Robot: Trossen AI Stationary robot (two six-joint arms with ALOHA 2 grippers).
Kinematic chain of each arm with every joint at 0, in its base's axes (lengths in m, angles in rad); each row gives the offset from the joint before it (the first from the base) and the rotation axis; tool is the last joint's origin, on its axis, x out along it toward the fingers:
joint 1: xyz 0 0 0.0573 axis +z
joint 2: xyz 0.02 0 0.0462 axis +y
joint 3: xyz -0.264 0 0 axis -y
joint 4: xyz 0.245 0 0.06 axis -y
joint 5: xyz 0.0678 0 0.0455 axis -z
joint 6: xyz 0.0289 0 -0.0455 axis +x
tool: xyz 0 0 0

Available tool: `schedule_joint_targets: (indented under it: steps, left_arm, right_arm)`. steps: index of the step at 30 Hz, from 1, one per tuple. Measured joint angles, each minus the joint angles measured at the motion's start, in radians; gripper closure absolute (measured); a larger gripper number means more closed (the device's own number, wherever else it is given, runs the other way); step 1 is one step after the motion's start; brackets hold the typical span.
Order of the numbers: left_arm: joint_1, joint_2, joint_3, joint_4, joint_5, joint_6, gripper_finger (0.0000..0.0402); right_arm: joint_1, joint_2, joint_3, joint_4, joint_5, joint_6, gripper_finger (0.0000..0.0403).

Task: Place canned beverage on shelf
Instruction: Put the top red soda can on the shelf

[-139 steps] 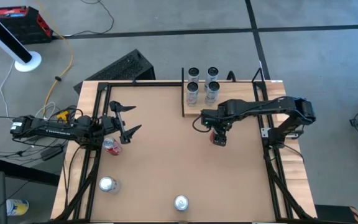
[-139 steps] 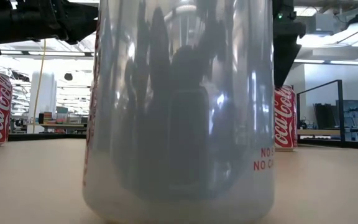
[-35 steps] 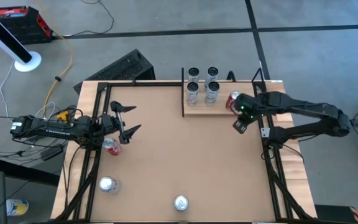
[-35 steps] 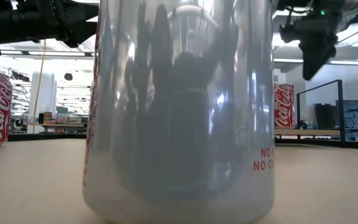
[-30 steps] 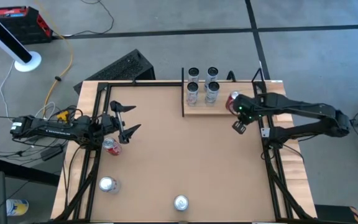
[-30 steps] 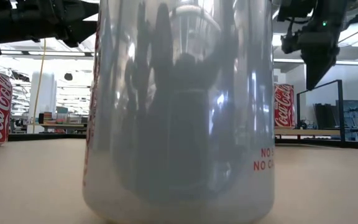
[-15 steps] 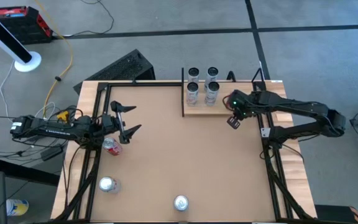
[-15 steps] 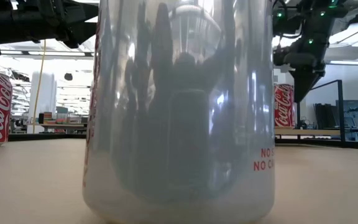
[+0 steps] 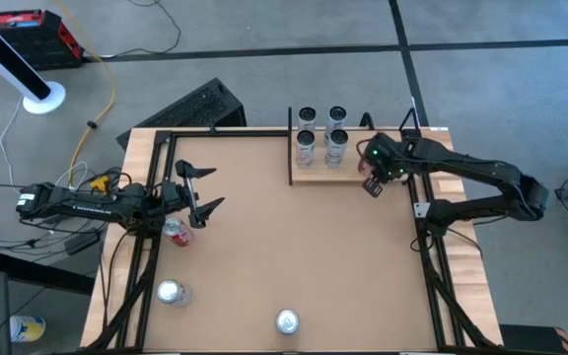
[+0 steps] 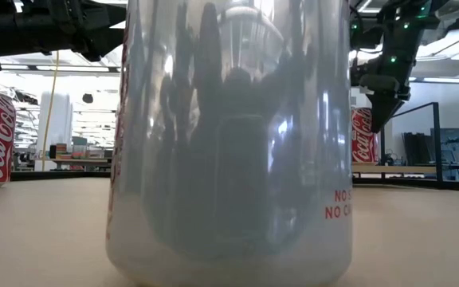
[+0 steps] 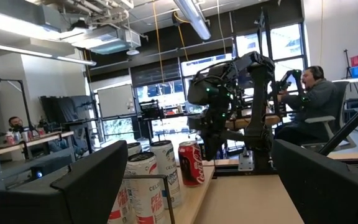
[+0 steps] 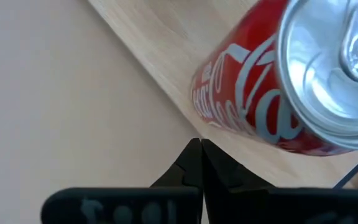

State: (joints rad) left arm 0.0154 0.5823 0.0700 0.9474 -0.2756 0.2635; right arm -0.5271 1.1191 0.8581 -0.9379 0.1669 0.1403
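Right wrist view alone: red can [image 12: 272,87] on shelf [image 12: 166,43]

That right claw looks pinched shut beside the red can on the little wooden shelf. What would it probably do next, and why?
Probably lift away toward the table's remaining cans. The red can stands upright on the shelf, and the right gripper is shut and empty beside it, so this placement looks done.

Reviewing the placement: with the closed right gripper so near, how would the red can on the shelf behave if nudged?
The red can stands upright on the shelf near its edge, so a nudge from the right gripper could tip it off. Once toppled, its round body would likely roll. Its smooth metal probably slides easily.
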Motion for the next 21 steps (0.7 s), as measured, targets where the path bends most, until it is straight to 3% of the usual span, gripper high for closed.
schedule_joint_targets:
  steps: [8, 21]
  left_arm:
    - [0.0, 0.0, 0.0, 0.0, 0.0, -0.003, 0.0016]
    - [0.0, 0.0, 0.0, 0.0, 0.0, -0.003, 0.0016]
  right_arm:
    - [-0.031, 0.0, 0.0, -0.007, -0.009, -0.01, 0.0385]
    - [0.024, 0.0, 0.0, -0.086, -0.012, 0.01, 0.0386]
